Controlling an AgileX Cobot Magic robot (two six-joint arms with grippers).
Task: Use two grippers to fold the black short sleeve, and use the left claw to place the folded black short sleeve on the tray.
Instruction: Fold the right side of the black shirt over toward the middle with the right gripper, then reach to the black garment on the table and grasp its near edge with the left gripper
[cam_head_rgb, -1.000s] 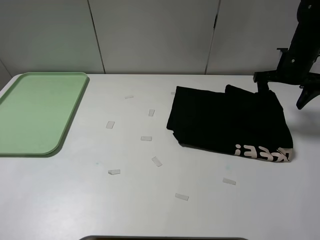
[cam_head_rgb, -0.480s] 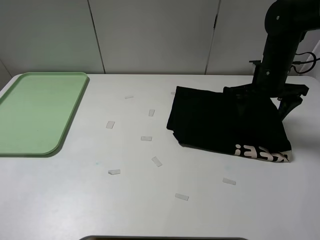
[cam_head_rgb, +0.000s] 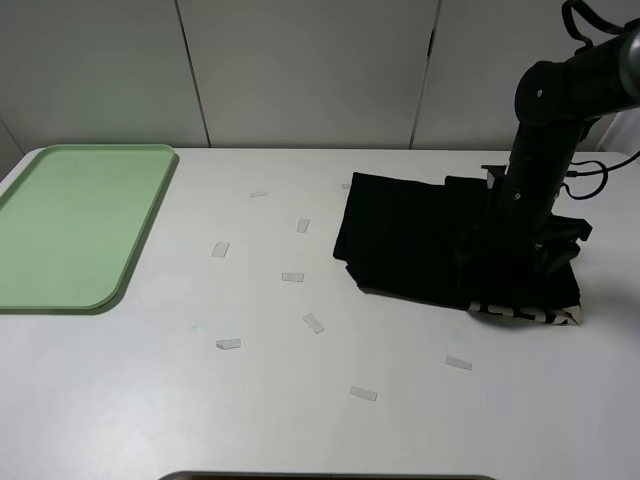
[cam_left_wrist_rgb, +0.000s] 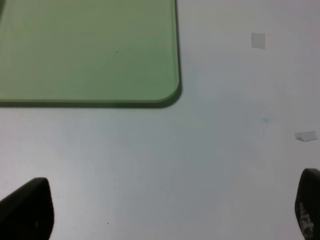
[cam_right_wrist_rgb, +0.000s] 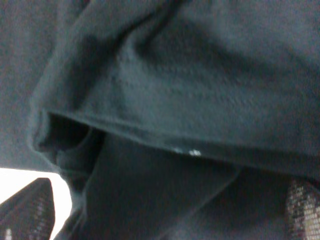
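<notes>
The black short sleeve lies folded on the right half of the white table, pale pink letters showing along its near right edge. My right gripper is above the shirt's right part with its jaws spread wide. In the right wrist view black cloth fills the picture, with a folded edge lying between the two open fingertips. The tray, pale green, sits at the far left with nothing on it. My left gripper is open over bare table near the tray's corner; it is outside the exterior view.
Several small pale tape pieces are scattered over the middle of the table, one more in front of the shirt. A grey panelled wall stands behind the table. A dark edge shows at the table's front.
The right arm has swung in from the upper right and come lower above the shirt's right part, now hiding part of the pink letters. The shirt and tray have stayed in place.
</notes>
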